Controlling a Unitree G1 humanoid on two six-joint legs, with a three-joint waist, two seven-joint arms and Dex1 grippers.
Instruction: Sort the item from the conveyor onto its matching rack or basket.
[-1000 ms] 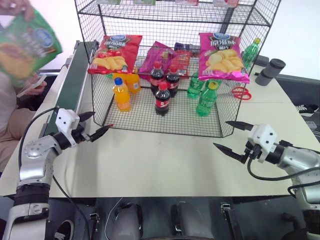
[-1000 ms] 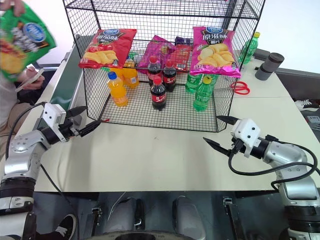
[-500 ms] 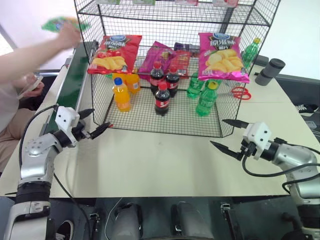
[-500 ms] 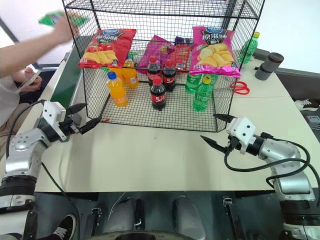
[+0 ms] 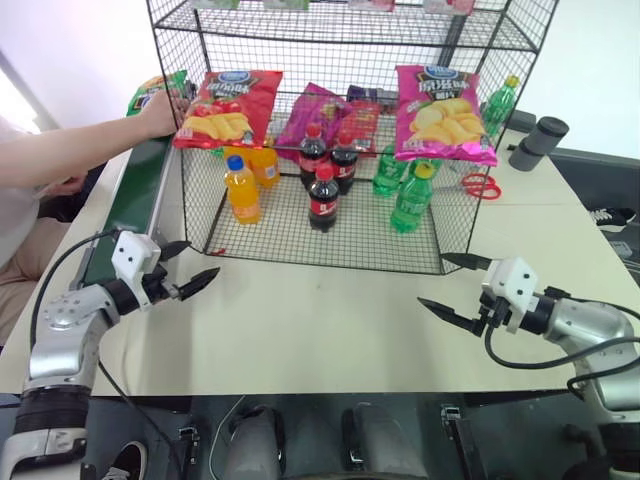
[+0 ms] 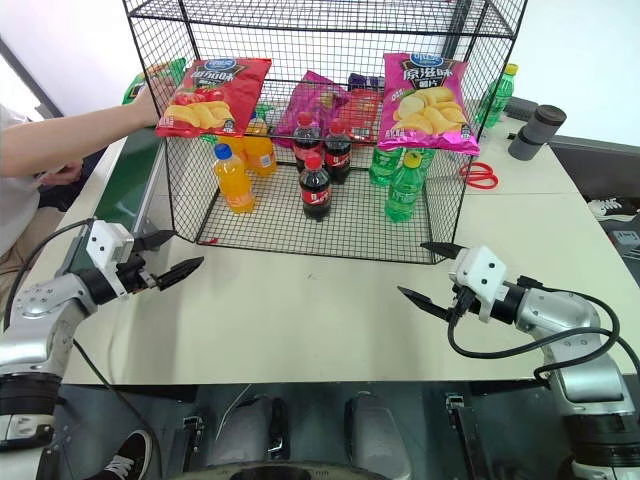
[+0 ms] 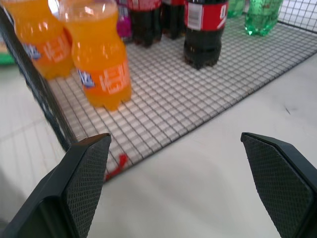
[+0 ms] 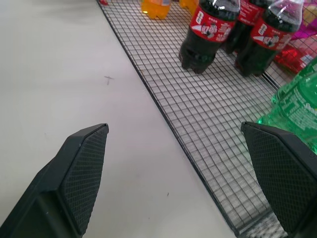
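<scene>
Left gripper [image 5: 185, 278]: jaws spread wide, empty, hovering over the table [image 5: 300, 320] just off the rack's near left corner.
Right gripper [image 5: 455, 288]: wide open too, nothing held, near the rack's right front corner.
Green crisp bag [image 5: 150, 92]: in a person's hand [image 5: 160, 113], at the far end of the conveyor [image 5: 135, 185], beside the rack's left wall.
Wire rack [image 5: 330, 130]: red chip bag [image 5: 228, 107] and pink chip bag [image 5: 440, 112] hang at the front.
Rack floor: orange soda bottles [image 7: 101, 64], cola bottles [image 8: 208, 29], green bottles [image 5: 412, 198] standing upright.
</scene>
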